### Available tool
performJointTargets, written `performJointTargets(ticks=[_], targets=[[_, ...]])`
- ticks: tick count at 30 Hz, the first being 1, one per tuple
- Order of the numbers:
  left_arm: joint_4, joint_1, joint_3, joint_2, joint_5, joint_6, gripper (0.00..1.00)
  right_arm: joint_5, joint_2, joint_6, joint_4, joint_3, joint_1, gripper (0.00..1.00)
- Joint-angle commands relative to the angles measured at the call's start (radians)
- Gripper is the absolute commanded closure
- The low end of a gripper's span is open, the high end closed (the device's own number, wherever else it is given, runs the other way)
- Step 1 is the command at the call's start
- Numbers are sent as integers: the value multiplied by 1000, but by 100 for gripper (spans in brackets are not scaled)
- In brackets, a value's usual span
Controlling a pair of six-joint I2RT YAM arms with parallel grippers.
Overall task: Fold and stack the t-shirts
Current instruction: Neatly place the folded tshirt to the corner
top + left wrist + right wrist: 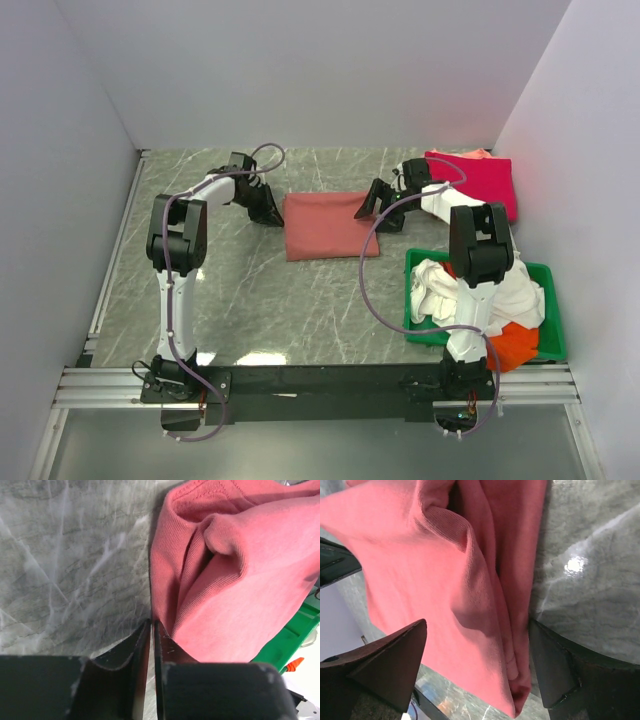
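My left tool (152, 625) is pressed nearly together at the left edge of the folded salmon-red t-shirt (322, 226); whether cloth is caught, I cannot tell. My right tool (478, 625), spread wide, straddles its right edge. Bare bench (250, 300) lies nearside.

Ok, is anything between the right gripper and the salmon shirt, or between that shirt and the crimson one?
Nothing visible at the right gripper: its open jaws straddle the edge of the salmon shirt. Toward the crimson shirt, only the right arm itself crosses the gap.
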Motion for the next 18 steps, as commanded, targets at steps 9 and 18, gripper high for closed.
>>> performJointTargets(ticks=[9, 18], targets=[[-4, -7, -29, 46, -13, 3, 90, -7, 85, 28, 39, -31, 68, 12], [0, -15, -30, 53, 7, -2, 91, 22, 133, 51, 26, 20, 158, 23]])
